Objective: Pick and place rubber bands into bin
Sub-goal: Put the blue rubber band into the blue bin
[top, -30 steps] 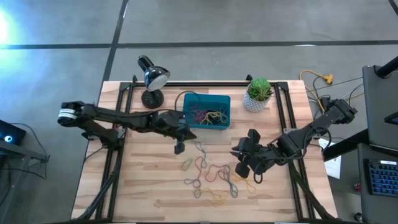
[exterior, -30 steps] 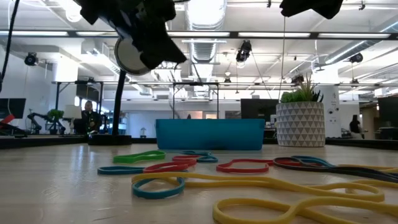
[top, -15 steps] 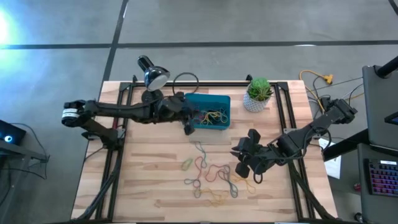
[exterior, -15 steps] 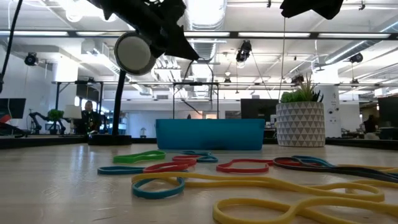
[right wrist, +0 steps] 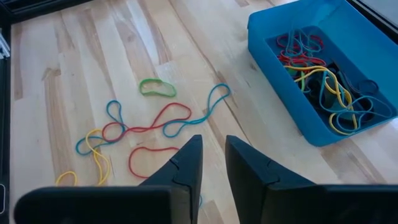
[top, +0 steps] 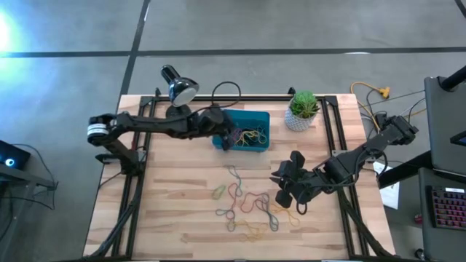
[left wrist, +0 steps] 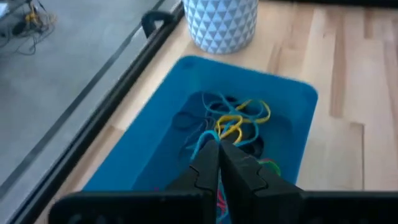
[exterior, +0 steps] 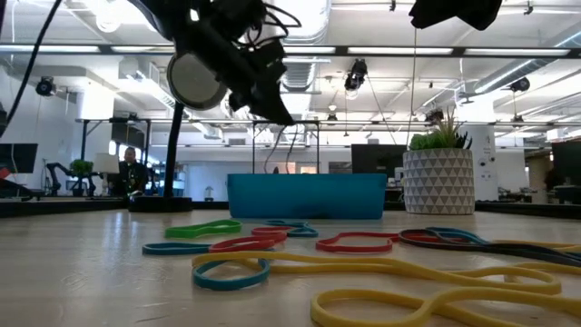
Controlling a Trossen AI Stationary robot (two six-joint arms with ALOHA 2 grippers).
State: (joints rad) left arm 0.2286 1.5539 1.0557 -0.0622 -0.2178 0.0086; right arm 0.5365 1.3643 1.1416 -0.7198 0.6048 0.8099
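Note:
The teal-blue bin (top: 266,115) stands at the table's far middle, with a tangle of rubber bands (left wrist: 239,118) inside. More rubber bands (top: 247,204) lie loose on the wood nearer the front, also plain in the right wrist view (right wrist: 143,124). My left gripper (left wrist: 217,142) hangs shut over the bin's left part (top: 229,140), a thin teal-blue band at its tips. To the right of the loose bands my right gripper (top: 277,185) hovers above the table. Its fingers (right wrist: 213,140) stand slightly apart with nothing between them. My left gripper pinches a thin teal-blue rubber band (left wrist: 200,148) between its two fingertips. The fingers slant down from the table's left. The band hangs slack beside one finger, clear of the table and above the bin's floor.
A black desk lamp (top: 178,91) stands at the far left, close behind my left arm. A white plant pot (top: 302,109) sits right of the bin. Black frame rails (top: 138,145) run along both table sides. A cable loop (top: 226,91) lies behind the bin.
My left gripper, shut throughout, has swung from above the bare wood between the loose bands and the bin toward the table's far edge and a little right, ending over the bin's left part. The loose bands on the table have not shifted.

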